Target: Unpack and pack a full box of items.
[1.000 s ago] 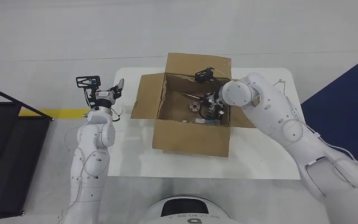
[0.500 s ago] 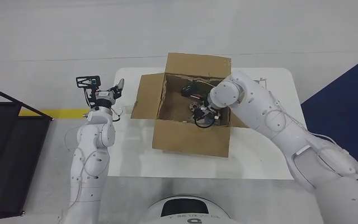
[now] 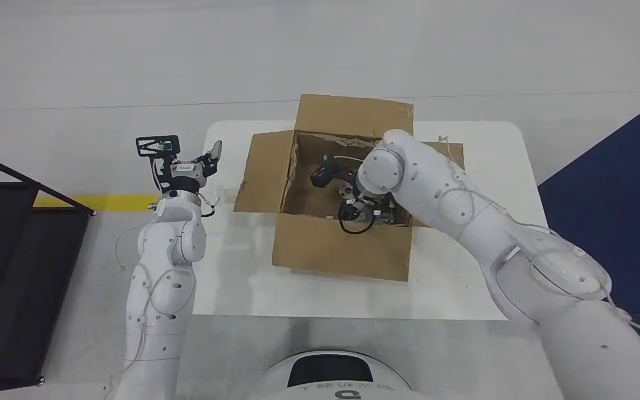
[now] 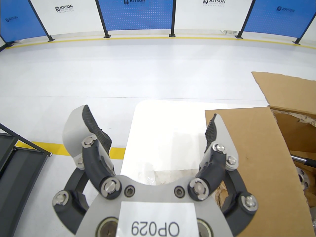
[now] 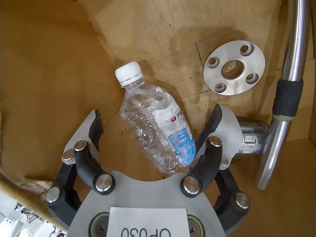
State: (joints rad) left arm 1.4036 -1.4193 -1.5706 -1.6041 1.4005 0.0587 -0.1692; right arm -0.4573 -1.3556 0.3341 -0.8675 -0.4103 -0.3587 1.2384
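Observation:
An open cardboard box [image 3: 340, 250] stands in the middle of the white table [image 3: 450, 290]. My right gripper [image 5: 157, 112] is down inside the box, open, with its fingers on either side of the lower half of a clear water bottle [image 5: 148, 114]. The bottle has a white cap and lies flat on the box floor. In the top view the right gripper [image 3: 325, 172] is near the middle of the box's near side. My left gripper [image 4: 149, 113] is open and holds nothing, raised over the table's left edge [image 3: 186, 150] beside the box's left flap [image 4: 246, 149].
A round metal flange [image 5: 234, 67] with several holes lies on the box floor beside the bottle. A bent chrome tube [image 5: 293, 38] with a black taped band lies along the box wall. A dark rack [image 3: 20, 260] stands on the floor left of the table.
The right arm has swung left across the box and gone lower inside it. The left arm has not moved.

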